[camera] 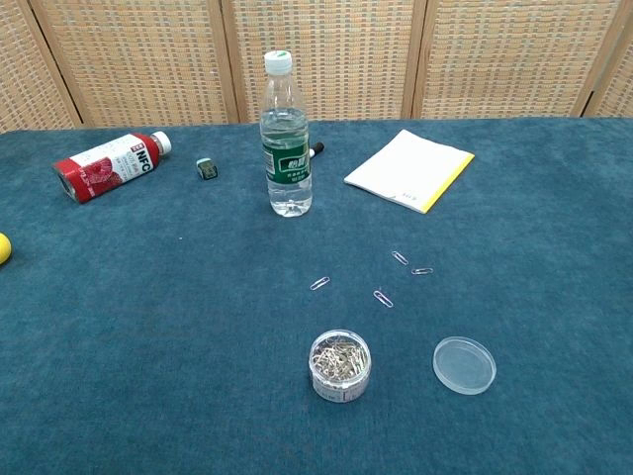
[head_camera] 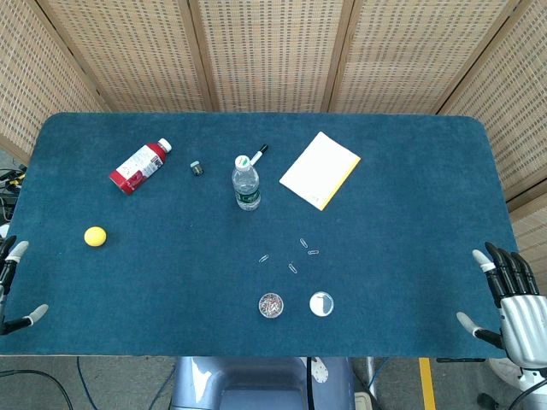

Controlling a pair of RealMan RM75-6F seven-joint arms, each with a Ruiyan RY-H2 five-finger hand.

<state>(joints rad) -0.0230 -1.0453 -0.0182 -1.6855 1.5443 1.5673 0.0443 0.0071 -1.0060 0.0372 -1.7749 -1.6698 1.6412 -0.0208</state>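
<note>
My left hand (head_camera: pixel 12 286) shows at the table's front left edge in the head view, fingers spread, holding nothing. My right hand (head_camera: pixel 511 299) is at the front right edge, fingers apart and empty. Neither hand appears in the chest view. Nearest the front stand a small clear tub of paper clips (head_camera: pixel 271 305) (camera: pixel 339 365) and its loose lid (head_camera: pixel 321 303) (camera: pixel 464 364). Several loose paper clips (head_camera: pixel 291 253) (camera: pixel 382 298) lie just beyond them. A clear water bottle (head_camera: pixel 246 184) (camera: pixel 286 139) stands upright mid-table.
A red juice bottle (head_camera: pixel 139 166) (camera: pixel 107 164) lies on its side at the back left. A yellow ball (head_camera: pixel 95 237) sits at the left. A white-and-yellow notepad (head_camera: pixel 320 170) (camera: pixel 409 170), a marker (head_camera: pixel 258 154) and a small dark clip (head_camera: pixel 197 168) (camera: pixel 206 169) lie further back.
</note>
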